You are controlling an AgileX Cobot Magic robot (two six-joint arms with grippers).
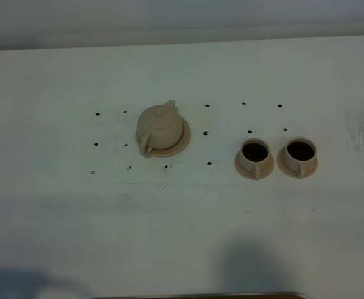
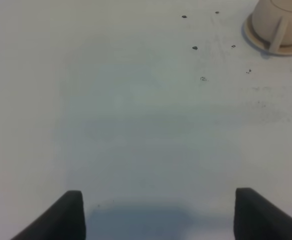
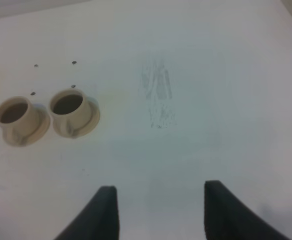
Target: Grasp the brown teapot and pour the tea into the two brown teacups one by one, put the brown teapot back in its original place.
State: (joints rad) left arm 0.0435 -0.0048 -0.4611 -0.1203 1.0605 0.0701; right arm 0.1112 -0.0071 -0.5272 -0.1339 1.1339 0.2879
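Brown teapot (image 1: pixel 159 126) seated on wide saucer (image 1: pixel 183 141), left of table (image 1: pixel 57 237) centre; cups look filled.

Largest to smallest: teapot with handle at about 7 o'clock, spout at about 1 o'clock; two brown teacups (image 1: pixel 254 156) (image 1: pixel 300 154) on own saucers at 3 o'clock of teapot, well apart from it, both dark inside. Left gripper (image 2: pixel 158 212) spread wide over bare table, empty, teapot far off. Right gripper (image 3: pixel 160 210) likewise spread, empty, cups well clear. Judged near done or all done: pot already home. If anything left, only check that pot sits centred on saucer, keep both arms clear, avoid nudging full cups.
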